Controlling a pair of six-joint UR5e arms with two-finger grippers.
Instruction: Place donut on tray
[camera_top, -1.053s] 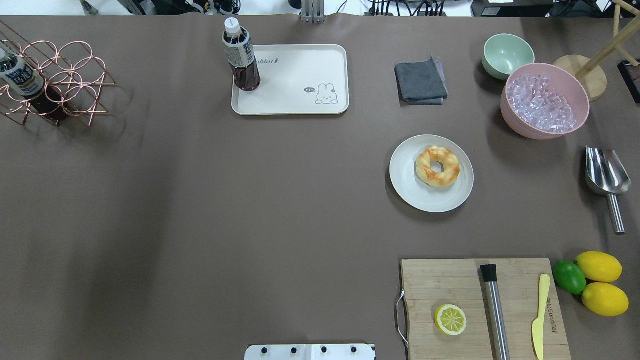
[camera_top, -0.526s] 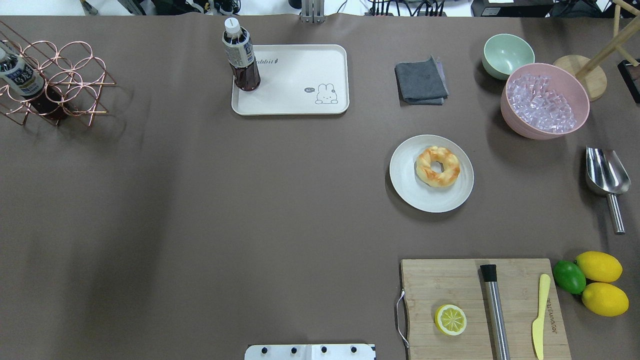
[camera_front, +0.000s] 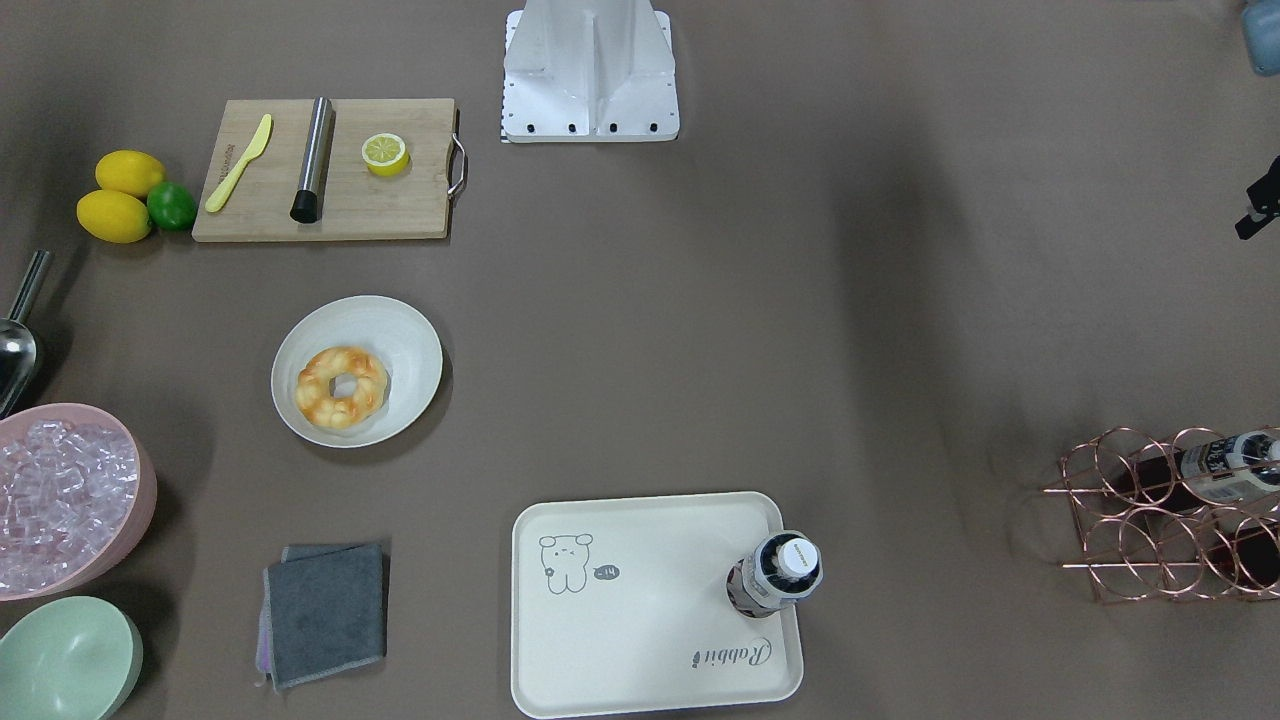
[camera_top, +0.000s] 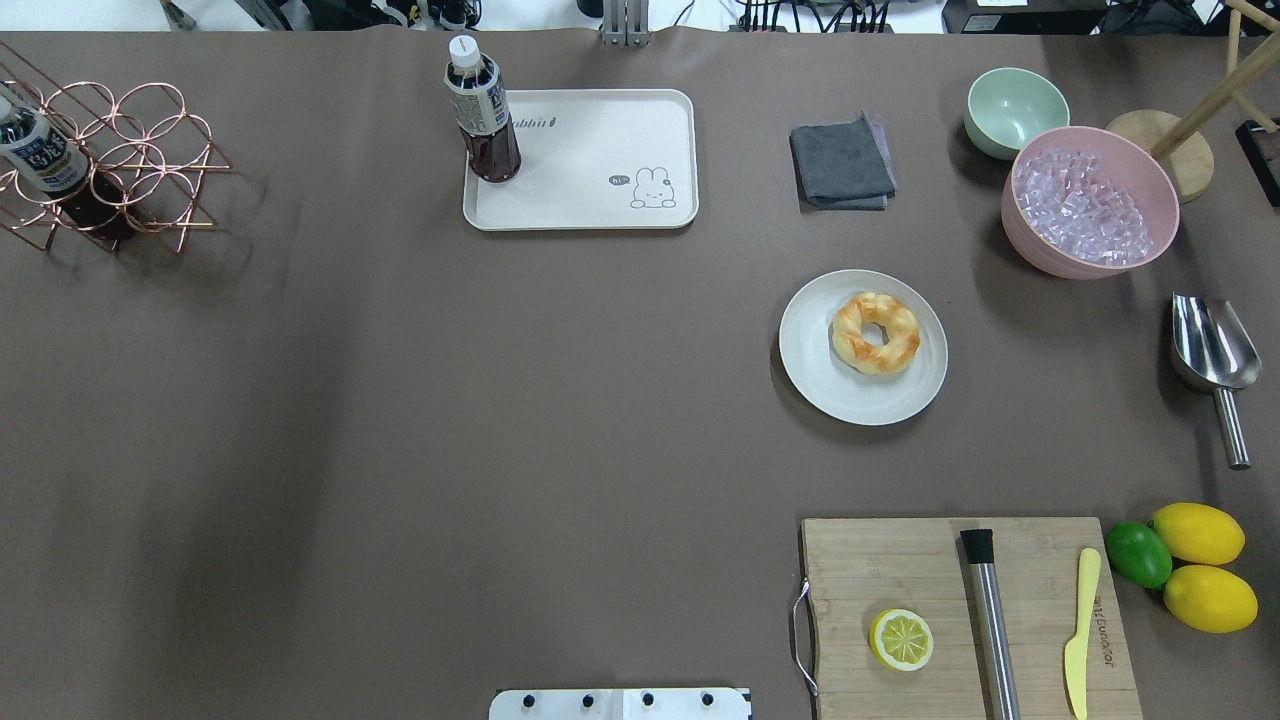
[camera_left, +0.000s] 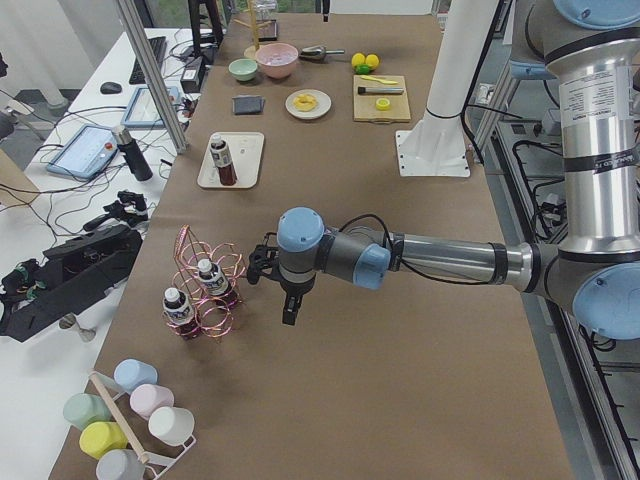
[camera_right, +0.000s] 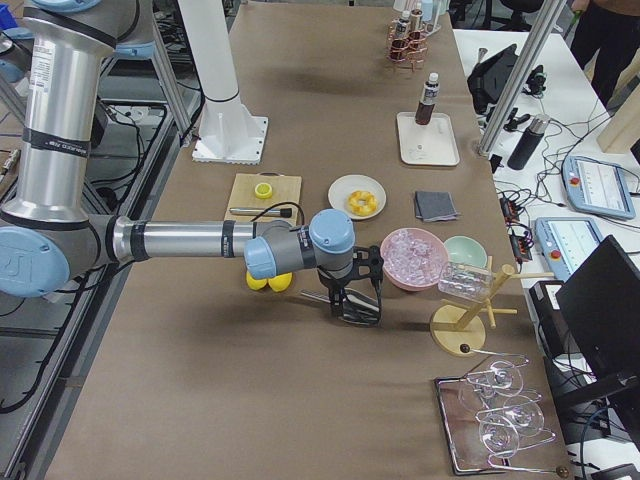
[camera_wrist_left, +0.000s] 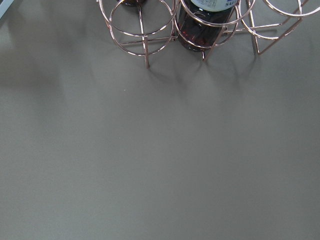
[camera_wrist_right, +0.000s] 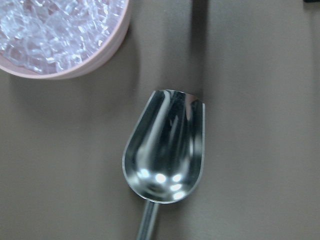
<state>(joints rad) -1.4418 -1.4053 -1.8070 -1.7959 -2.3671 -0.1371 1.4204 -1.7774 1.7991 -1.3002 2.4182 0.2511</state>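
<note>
Locate the donut (camera_top: 875, 333) on the round white plate (camera_top: 830, 398), right of centre on the counter (camera_top: 400, 450) in the overhead view. It lies flat with its hole facing up, slightly off the plate's centre.

The tray (camera_top: 590, 212) sits well apart from the plate, farther from the robot base and to the left. 1 upright bottle (camera_top: 482, 115) of dark liquid stands at the tray's left end (the rabbit drawing is at the opposite, near-right corner).

Note the position of each arm:

- The left fingers (camera_left: 290, 312) point down above bare counter, just beside the copper wire rack (camera_left: 205, 295), which holds 2 bottles. The left wrist view shows part of the rack with its bottles, and the counter.
- The right fingers (camera_right: 356, 303) hang over the metal scoop (camera_wrist_right: 167, 145), which lies near the pink bowl (camera_wrist_right: 102, 56) of ice.

Both sets of fingers are well apart from the donut and the tray. Only the side views show them, and both sets look open.
</note>
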